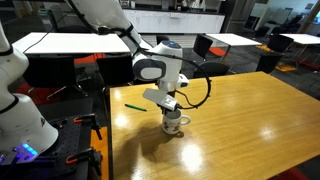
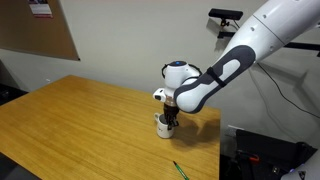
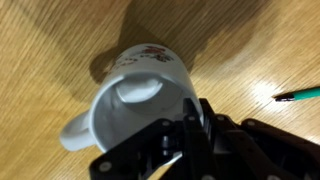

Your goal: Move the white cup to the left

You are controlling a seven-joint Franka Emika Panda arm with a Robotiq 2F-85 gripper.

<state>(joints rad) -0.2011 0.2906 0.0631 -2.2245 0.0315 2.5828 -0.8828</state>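
Observation:
The white cup (image 1: 177, 124) stands upright on the wooden table (image 1: 250, 120), nearer my end of it, and shows in both exterior views (image 2: 162, 126). In the wrist view the cup (image 3: 130, 95) has red markings on its body, its handle at the lower left and an open mouth. My gripper (image 1: 172, 108) reaches down onto the cup's rim (image 2: 170, 113). In the wrist view its fingers (image 3: 192, 125) are closed together on the cup's wall at the right side of the rim.
A green pen (image 1: 133, 104) lies on the table near one edge; it also shows in the other exterior view (image 2: 180, 170) and in the wrist view (image 3: 300, 96). Black chairs and white tables stand behind. Bare tabletop (image 2: 80, 120) spreads around the cup.

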